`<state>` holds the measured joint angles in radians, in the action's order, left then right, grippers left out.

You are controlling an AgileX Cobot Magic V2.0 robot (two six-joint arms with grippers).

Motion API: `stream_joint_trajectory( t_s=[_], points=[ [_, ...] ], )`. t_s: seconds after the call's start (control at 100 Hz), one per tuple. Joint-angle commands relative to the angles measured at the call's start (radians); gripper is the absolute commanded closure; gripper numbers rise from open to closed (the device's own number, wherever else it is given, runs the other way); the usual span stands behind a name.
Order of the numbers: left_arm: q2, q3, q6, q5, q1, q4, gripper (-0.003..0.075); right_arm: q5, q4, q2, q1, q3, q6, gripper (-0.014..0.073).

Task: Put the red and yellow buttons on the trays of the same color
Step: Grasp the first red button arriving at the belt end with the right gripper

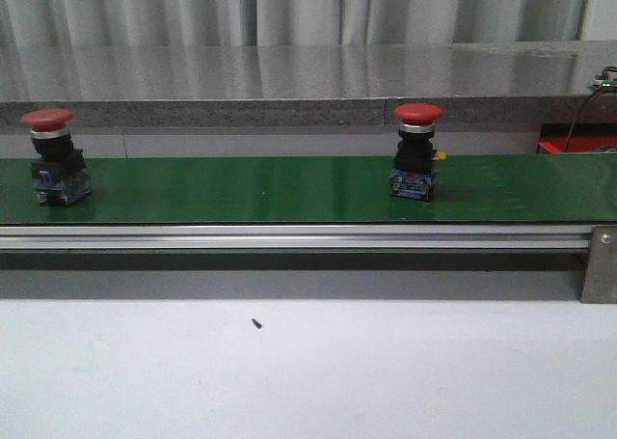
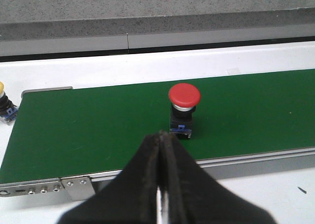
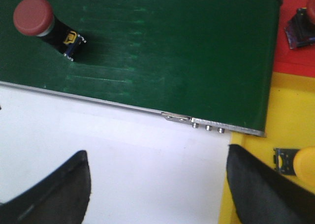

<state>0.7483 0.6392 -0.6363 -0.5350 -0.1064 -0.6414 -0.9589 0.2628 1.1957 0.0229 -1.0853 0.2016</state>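
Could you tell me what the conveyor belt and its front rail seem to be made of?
The conveyor belt looks like green rubber or PVC with a faint sheen: streaky soft reflections show in the right wrist view. The front rail appears to be brushed aluminium: silver-grey, lengthwise grooves, screws at its end.

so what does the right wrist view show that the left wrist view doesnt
Only the right wrist view shows the red tray and the yellow tray past the belt's end, each with a button on it: the button on the red tray sits at the frame's edge, and a yellow button sits on the yellow tray. It also shows the right tool, open.

Only the left wrist view shows the shut left tool and a yellow-capped button off the belt's other end.

Both show the green belt carrying a red button.
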Motion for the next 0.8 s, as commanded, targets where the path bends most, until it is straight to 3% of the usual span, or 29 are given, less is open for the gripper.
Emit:
stream_joint_trajectory(
  t_s=[0.0,0.33,0.79],
  points=[
    [-0.005,0.027,-0.004,0.062,0.008,-0.042,0.0739,0.026,0.024,0.053,-0.031,-0.074,0.014,0.0022],
    [-0.004,0.027,-0.004,0.062,0.008,-0.042,0.074,0.047,0.008,0.298,-0.177,-0.234,0.014,0.0022],
    [-0.004,0.027,-0.004,0.062,0.008,-0.042,0.074,0.079,-0.04,0.5,-0.209,-0.389,0.014,0.0022]
  ],
)
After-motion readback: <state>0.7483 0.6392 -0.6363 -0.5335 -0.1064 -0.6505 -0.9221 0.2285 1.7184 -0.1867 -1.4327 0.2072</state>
